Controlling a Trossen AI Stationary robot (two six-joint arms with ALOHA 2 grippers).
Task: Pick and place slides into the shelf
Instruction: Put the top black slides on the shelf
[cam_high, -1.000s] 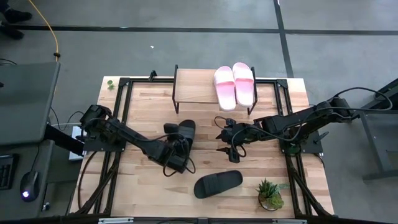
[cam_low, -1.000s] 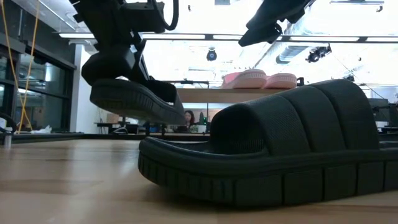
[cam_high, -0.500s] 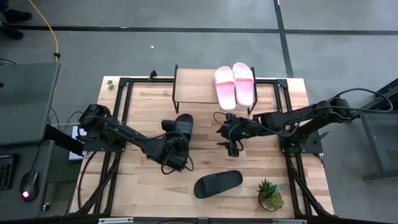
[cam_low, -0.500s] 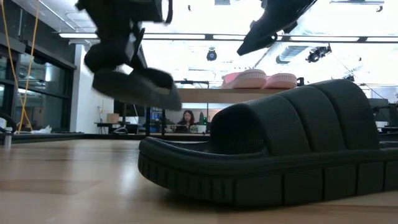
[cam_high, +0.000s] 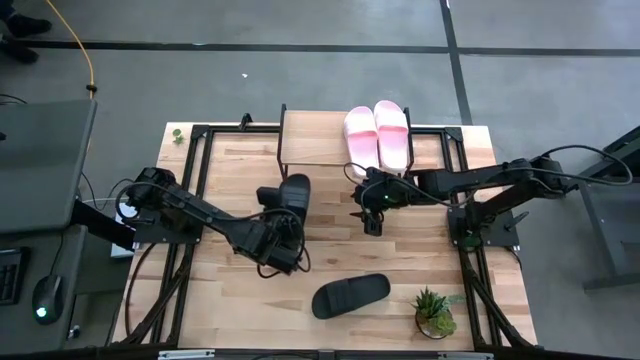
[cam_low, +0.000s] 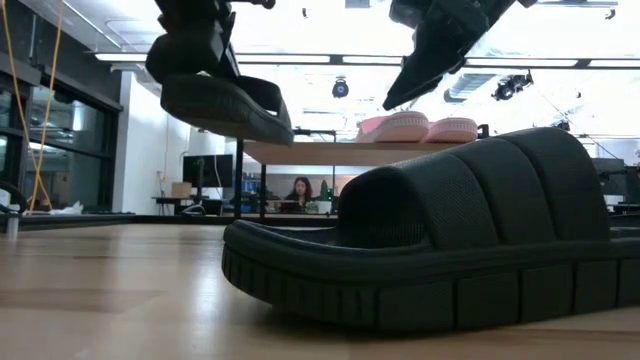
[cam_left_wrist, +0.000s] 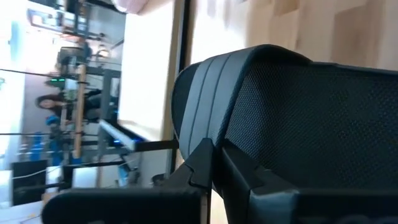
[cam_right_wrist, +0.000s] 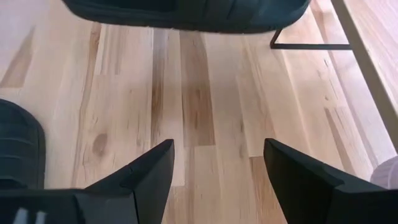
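My left gripper (cam_high: 277, 222) is shut on a black slide (cam_high: 286, 194), which hangs in the air above the middle of the table, near the shelf (cam_high: 314, 141); the slide also shows in the low view (cam_low: 222, 100). Two pink slides (cam_high: 377, 137) lie side by side, soles down, on the right part of the shelf's top board. The second black slide (cam_high: 350, 295) lies sole down on the table near its front edge. My right gripper (cam_high: 370, 212) is open and empty, in front of the shelf's right end. My left gripper holds the black slide by its wide strap (cam_left_wrist: 249, 124), coming level from the table's near side. A dark finger (cam_left_wrist: 205, 165) lies against the strap's outer face; the other finger is hidden. The slide is lifted clear of the table, tilted, sole down (cam_low: 215, 112).
A small potted plant (cam_high: 435, 312) stands at the table's front right corner. The shelf's black legs (cam_right_wrist: 305, 45) stand on the tabletop just beyond my right gripper. The left part of the shelf's board (cam_high: 305, 140) is bare. A person (cam_low: 298, 190) sits in the room behind.
My left gripper has gone up and toward the table's far edge with the black slide, which has risen to about the height of the shelf board. My right gripper has gone toward the far edge, closer to the shelf's right end.
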